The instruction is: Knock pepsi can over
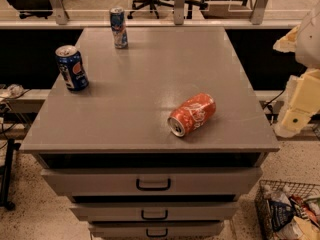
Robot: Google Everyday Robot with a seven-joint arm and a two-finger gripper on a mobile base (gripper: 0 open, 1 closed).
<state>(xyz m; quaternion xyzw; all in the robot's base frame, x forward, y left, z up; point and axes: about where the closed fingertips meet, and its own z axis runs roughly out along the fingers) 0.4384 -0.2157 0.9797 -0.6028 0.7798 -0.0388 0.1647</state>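
The pepsi can point(71, 68) is dark blue with a round red-white-blue logo and a silver top. It stands upright near the left edge of the grey cabinet top point(145, 79). My gripper point(294, 118) is on the cream-coloured arm at the right edge of the view. It is off the cabinet's right side, well above the level of the top, and far from the pepsi can, with the whole top between them. It touches nothing.
A slim light-blue can point(118, 28) stands upright at the back of the top. An orange-red can point(192, 114) lies on its side near the front right. Drawers with handles point(153, 184) are below. A wire basket of packets point(290, 211) sits on the floor at the lower right.
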